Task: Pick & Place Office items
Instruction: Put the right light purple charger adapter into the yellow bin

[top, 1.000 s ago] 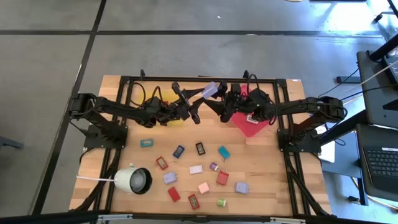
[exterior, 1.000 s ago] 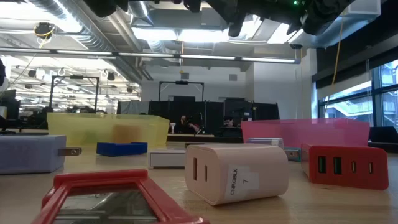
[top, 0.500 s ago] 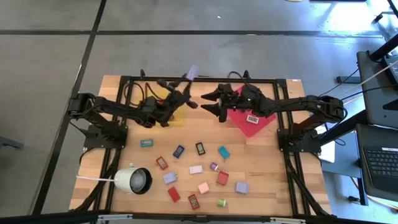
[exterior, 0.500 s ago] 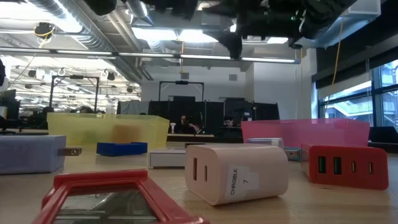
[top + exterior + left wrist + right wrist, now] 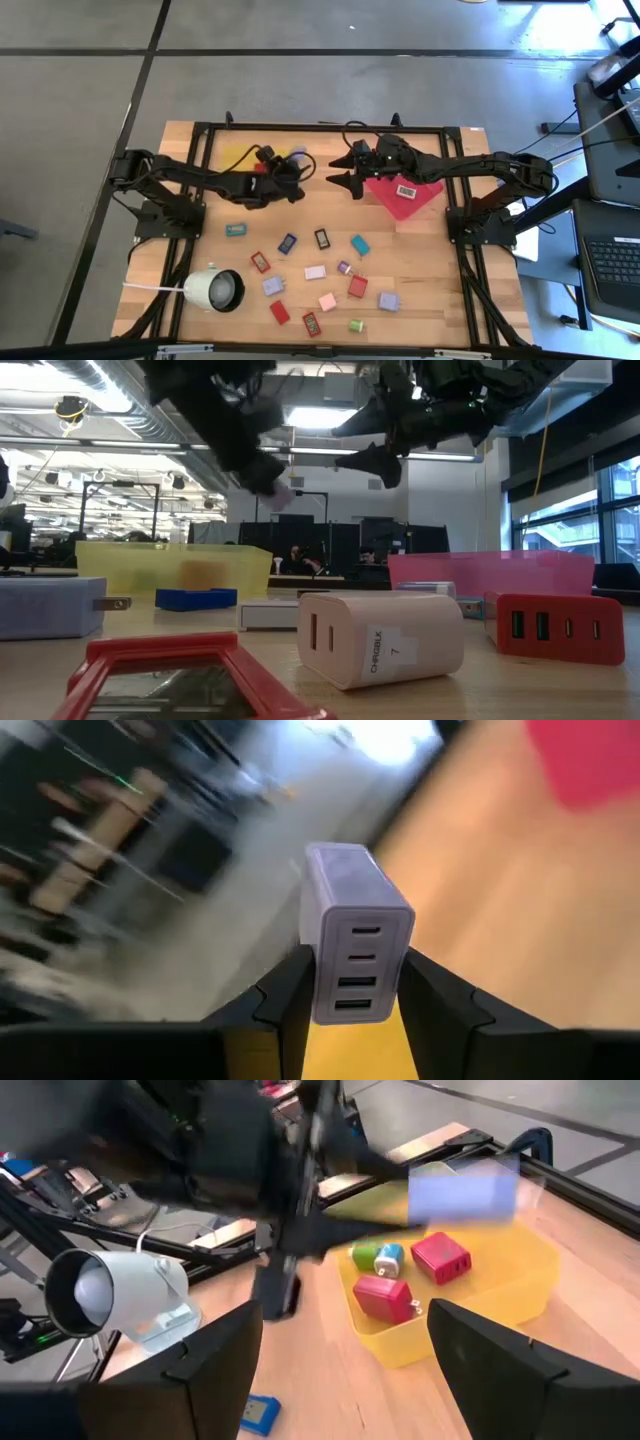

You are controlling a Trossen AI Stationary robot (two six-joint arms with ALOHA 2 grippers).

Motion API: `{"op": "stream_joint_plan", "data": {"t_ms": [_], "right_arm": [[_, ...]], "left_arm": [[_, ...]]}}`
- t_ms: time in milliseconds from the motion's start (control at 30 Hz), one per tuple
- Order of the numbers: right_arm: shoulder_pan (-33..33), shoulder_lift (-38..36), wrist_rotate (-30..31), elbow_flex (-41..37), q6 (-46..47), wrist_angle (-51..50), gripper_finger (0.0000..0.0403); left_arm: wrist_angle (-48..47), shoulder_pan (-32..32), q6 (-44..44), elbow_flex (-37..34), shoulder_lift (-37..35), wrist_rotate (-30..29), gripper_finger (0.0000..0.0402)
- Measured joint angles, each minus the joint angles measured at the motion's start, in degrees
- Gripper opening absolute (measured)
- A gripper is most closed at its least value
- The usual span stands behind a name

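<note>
My left gripper (image 5: 292,166) is shut on a lilac charger block (image 5: 352,925) and hangs above the yellow tray (image 5: 520,1295), which holds two red blocks (image 5: 440,1258) and a green-blue one. My right gripper (image 5: 338,171) stands open at the near-left corner of the red tray (image 5: 398,207), empty, well above the table. Several more blocks, among them a teal one (image 5: 235,230), a black one (image 5: 321,238) and a white one (image 5: 315,272), lie flat on the wood nearer the front. My left gripper pinches the lilac block by its two long side faces (image 5: 322,982) between its two fingers, at the end with the row of ports. The fingers come from the table's left, slanting down. The block is lifted clear, above the yellow tray.
A white lamp-like object (image 5: 215,290) lies at the near left with its dark opening toward the blocks. A white-labelled item (image 5: 405,190) lies in the red tray. A black frame (image 5: 330,127) borders the table. Bare wood shows between the two trays and the scattered blocks.
My left gripper has swung from the gap between the trays toward the table's left and sunk over the yellow tray, turning and tipping down, with the lilac block still held. My right gripper has dipped lower and tipped nearer level, staying open.
</note>
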Motion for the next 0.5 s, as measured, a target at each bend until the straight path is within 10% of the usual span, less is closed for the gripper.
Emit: {"op": "stream_joint_plan", "data": {"t_ms": [500], "right_arm": [[0.0,0.0,0.0,0.0,-1.0,-1.1,0.0288]], "left_arm": [[-29.3,6.9,-19.5,-1.6,-0.3,26.1,0.0125]]}}
